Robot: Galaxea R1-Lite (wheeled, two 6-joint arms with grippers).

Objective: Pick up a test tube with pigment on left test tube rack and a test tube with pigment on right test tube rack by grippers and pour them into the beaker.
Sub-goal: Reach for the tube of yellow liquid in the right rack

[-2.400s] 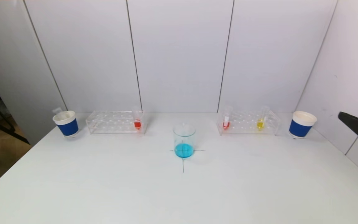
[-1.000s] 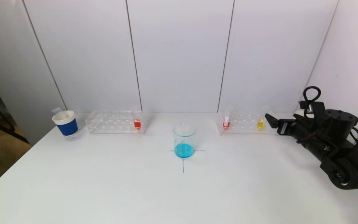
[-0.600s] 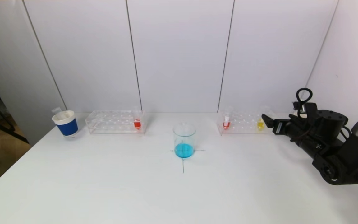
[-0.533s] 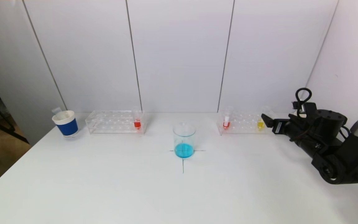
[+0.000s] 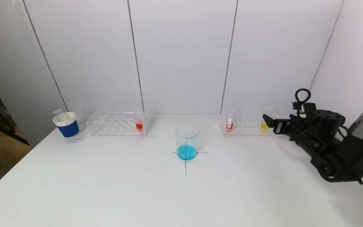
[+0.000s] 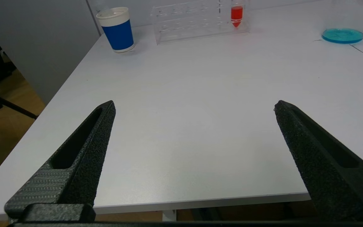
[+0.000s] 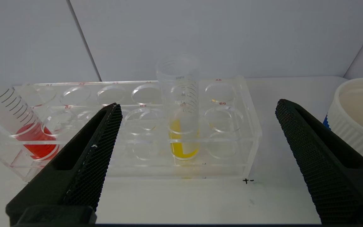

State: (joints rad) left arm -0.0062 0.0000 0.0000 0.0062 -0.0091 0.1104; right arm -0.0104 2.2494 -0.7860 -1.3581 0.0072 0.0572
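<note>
Approach step: right hand [image 7: 197,107] spread wide, near the yellow test tube [image 7: 181,126] standing upright in the right rack [image 7: 247,126]. Left hand [image 6: 194,107] also spread, high over the tabletop [image 6: 200,110] edge, well apart from the red tube [image 6: 236,14]. Next, probably: advance to straddle the tube, then close gently.

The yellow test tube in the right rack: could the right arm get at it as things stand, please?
Probably yes: the right end effector is open and faces the yellow test tube, with nothing between; the neighbouring rack holes are empty.
</note>
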